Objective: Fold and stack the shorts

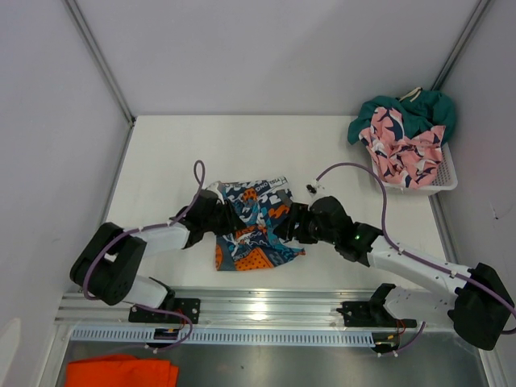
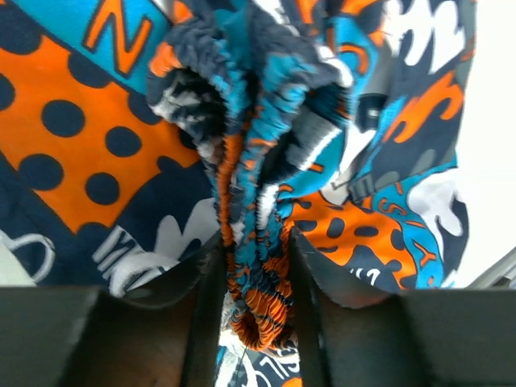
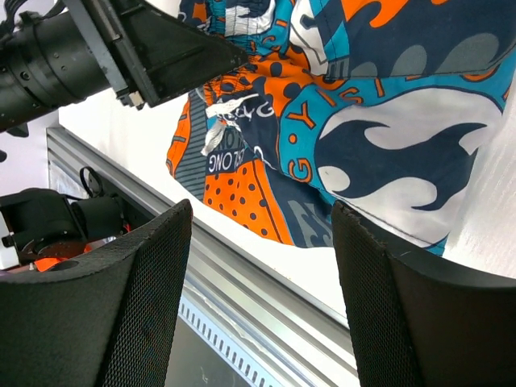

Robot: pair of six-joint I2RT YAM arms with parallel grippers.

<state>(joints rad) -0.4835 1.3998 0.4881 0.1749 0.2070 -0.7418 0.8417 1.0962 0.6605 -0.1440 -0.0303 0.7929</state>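
One pair of printed shorts (image 1: 254, 222) is lying on the tabletop (image 1: 242, 145), the left claw (image 2: 256, 266) pinching its bunched waistband (image 2: 258, 161), the right claw (image 3: 262, 234) gaping wide nearby, while pink shorts (image 1: 403, 149) and teal shorts (image 1: 407, 109) (partly buried) are filling one basket (image 1: 439, 184).

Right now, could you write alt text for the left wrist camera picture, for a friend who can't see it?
The left gripper pinches a bunched, elastic fold of the blue, orange and white printed shorts between its two dark fingers. The rest of the fabric fills the view, with white table showing at the right edge.
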